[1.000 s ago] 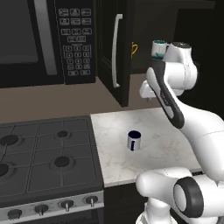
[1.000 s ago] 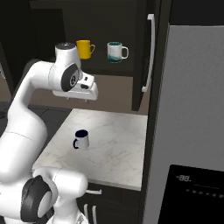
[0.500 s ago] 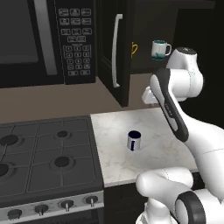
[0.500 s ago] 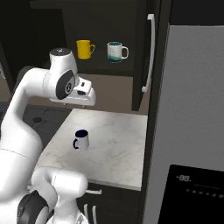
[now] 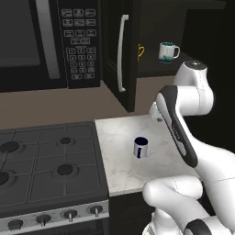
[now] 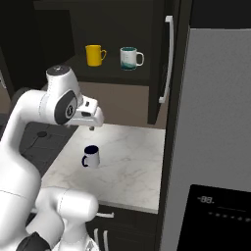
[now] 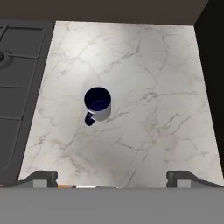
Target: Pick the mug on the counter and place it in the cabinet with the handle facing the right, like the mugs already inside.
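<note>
The small pale mug (image 5: pixel 140 148) (image 6: pixel 91 156) (image 7: pixel 99 103) stands upright on the marbled counter (image 5: pixel 119 170) (image 6: pixel 132 169) (image 7: pixel 153 87), showing its navy inside. Its dark blue handle (image 7: pixel 89 118) points toward the stove side and the front edge. My gripper (image 6: pixel 91 128) (image 7: pixel 111 177) hangs open well above the counter, a little in front of the mug, with its fingertips (image 7: pixel 43 176) spread wide and nothing between them. The dark cabinet stands open, its door (image 5: pixel 114 50) (image 6: pixel 158 63) swung out. Inside sit the yellow-handled mug (image 6: pixel 94 54) and the white teal-marked mug (image 5: pixel 167 51) (image 6: pixel 129 58).
A gas stove (image 5: pixel 46 165) (image 7: pixel 17 78) borders the counter on the left. The black microwave (image 5: pixel 46 41) hangs above it. A grey fridge (image 6: pixel 215 127) walls off the right side. The door's silver bar handle (image 5: pixel 121 53) (image 6: pixel 169 59) sticks out over the counter's back.
The arm has swung and the hand has dropped lower over the counter, nearer the mug. The mug has not moved.
</note>
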